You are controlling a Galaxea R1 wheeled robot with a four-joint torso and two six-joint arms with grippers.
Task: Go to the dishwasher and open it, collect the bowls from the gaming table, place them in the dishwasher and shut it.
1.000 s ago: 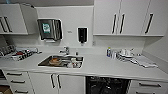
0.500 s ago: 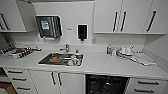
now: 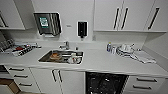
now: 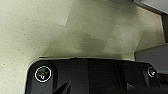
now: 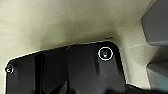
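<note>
The dishwasher (image 3: 106,83) sits under the white counter (image 3: 100,63), right of the sink cupboard, and its dark racked interior shows between white cabinet fronts. The bowls and the gaming table are out of view. The left and right wrist views look down on pale speckled floor past the robot's own dark plate.
A steel sink (image 3: 61,57) holds several dishes, with a tap (image 3: 66,45) behind it. A drying rack (image 3: 20,48) stands at the left. Bottles (image 3: 109,47), stacked dishes (image 3: 125,48) and a cloth (image 3: 142,58) lie at the right. A cardboard box (image 3: 7,85) sits low left. Wall cupboards hang above.
The whole head picture has shifted slightly upward, so the camera has moved; more of the dishwasher's dark interior and the lower cabinets shows now. Nothing on the counter has moved.
</note>
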